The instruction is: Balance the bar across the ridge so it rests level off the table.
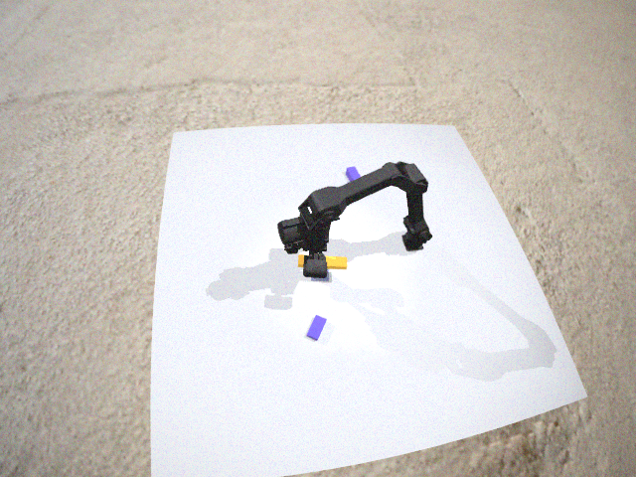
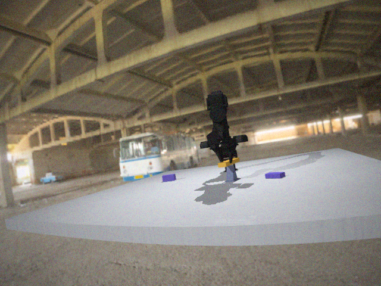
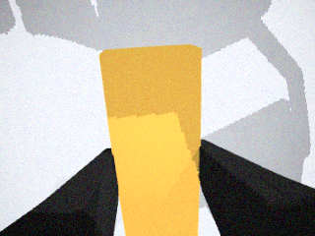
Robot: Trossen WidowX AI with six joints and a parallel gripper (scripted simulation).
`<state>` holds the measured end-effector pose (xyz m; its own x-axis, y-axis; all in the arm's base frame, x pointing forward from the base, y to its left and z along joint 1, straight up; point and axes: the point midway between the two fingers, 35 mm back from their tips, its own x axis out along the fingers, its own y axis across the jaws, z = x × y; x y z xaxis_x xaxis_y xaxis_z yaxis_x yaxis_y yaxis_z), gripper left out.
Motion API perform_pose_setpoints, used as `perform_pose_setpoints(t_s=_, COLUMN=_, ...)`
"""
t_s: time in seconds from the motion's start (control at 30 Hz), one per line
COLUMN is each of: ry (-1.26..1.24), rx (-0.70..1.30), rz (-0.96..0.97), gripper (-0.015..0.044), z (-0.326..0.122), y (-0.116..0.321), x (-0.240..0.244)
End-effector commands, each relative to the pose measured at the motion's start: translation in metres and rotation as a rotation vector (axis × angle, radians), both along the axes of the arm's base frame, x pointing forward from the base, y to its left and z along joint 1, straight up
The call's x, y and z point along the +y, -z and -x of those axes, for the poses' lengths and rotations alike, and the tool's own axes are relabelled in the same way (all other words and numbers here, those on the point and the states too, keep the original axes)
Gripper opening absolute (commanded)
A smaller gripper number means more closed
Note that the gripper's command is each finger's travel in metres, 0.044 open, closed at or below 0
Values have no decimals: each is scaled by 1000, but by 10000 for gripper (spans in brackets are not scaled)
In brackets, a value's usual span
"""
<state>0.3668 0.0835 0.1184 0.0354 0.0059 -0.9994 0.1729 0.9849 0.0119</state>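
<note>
White counter (image 1: 216, 390) carries the arm, whose claw (image 1: 314, 266) pinches the yellow bar (image 1: 336, 263) off-centre, its long axis running 3 to 9 o'clock in the top view, directly above the ridge (image 2: 231, 176).

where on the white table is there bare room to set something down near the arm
Bare patches: the near stretch of the table below the front purple block, and the wide left side. Crowded: the middle, where the claw grips the yellow bar over the ridge, with the arm base to the right and the rear purple block behind.
</note>
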Motion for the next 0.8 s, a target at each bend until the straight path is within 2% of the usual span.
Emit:
perform_pose_setpoints(t_s=0.0, ry=0, rx=0, rz=0, gripper=0, z=0, y=0, x=0)
perform_pose_setpoints(t_s=0.03, ry=0, rx=0, rz=0, gripper=0, z=0, y=0, x=0)
perform_pose_setpoints(t_s=0.23, ry=0, rx=0, rz=0, gripper=157, z=0, y=0, x=0)
perform_pose_setpoints(t_s=0.27, ry=0, rx=0, rz=0, gripper=167, z=0, y=0, x=0)
perform_pose_setpoints(t_s=0.77, ry=0, rx=0, rz=0, gripper=168, z=0, y=0, x=0)
